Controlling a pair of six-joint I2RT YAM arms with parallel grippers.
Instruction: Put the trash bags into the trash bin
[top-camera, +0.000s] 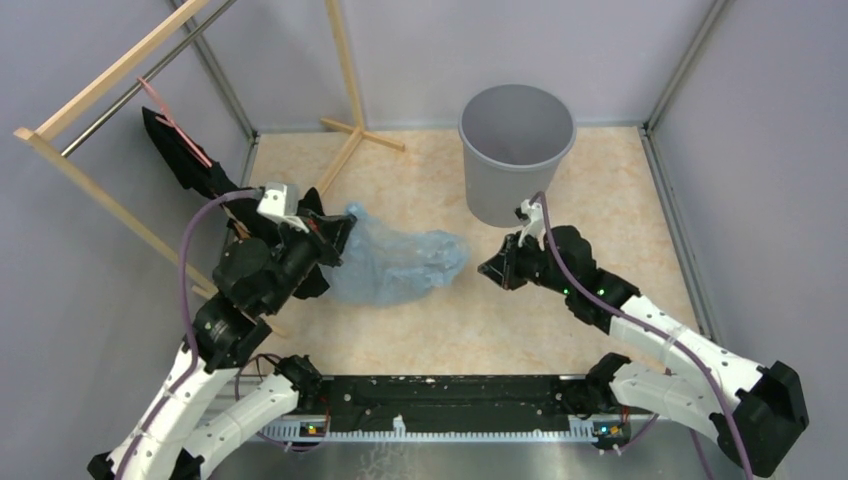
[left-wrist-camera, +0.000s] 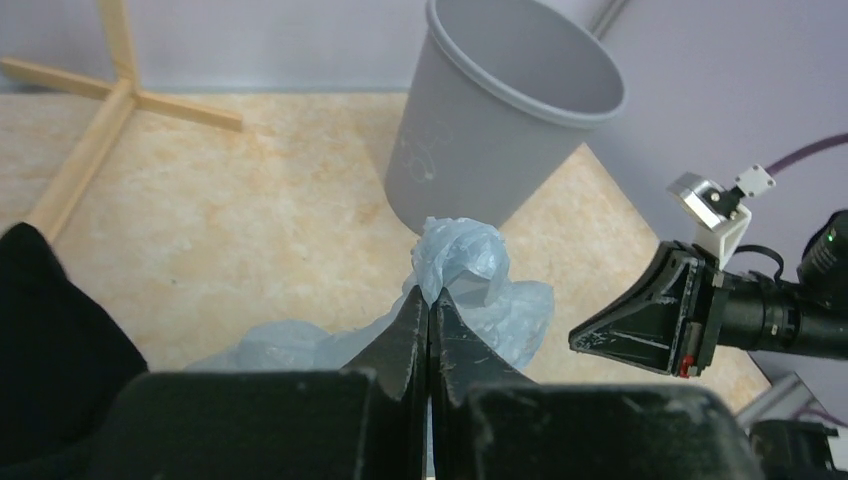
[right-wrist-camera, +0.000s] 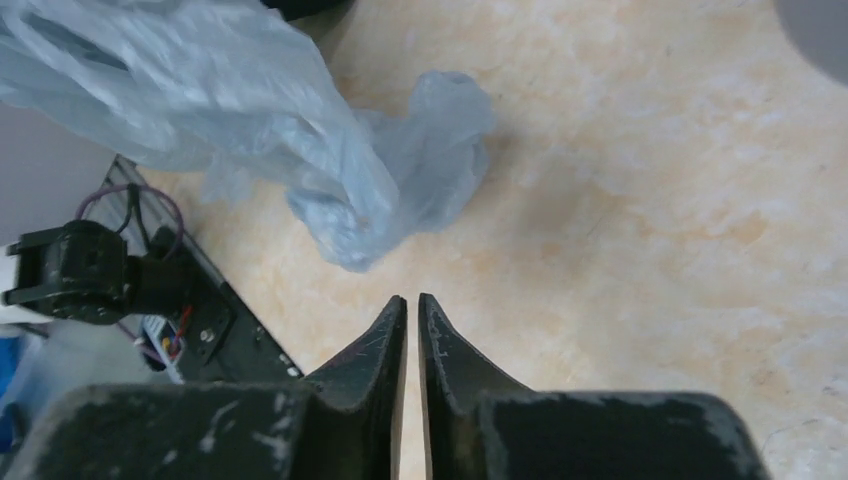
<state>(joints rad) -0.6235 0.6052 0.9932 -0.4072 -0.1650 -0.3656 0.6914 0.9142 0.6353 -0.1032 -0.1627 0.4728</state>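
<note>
The pale-blue trash bag (top-camera: 400, 262) lies crumpled across the middle of the table, its left end raised at my left gripper (top-camera: 335, 240). In the left wrist view the left gripper (left-wrist-camera: 430, 295) is shut, with the film of the trash bag (left-wrist-camera: 470, 270) bunched at its tips. My right gripper (top-camera: 487, 268) sits just right of the bag's right end. It is shut (right-wrist-camera: 412, 300) with nothing between its fingers, and the trash bag (right-wrist-camera: 300, 150) lies a little ahead of it. The grey trash bin (top-camera: 515, 150) stands upright at the back, behind the right gripper, and looks empty.
A wooden rack (top-camera: 100, 90) leans at the left with a black cloth and pink strap (top-camera: 180, 150) hanging on it. Its wooden foot (top-camera: 355, 130) rests on the table left of the bin. Grey walls close in the left, back and right sides. A black rail (top-camera: 440, 400) runs along the near edge.
</note>
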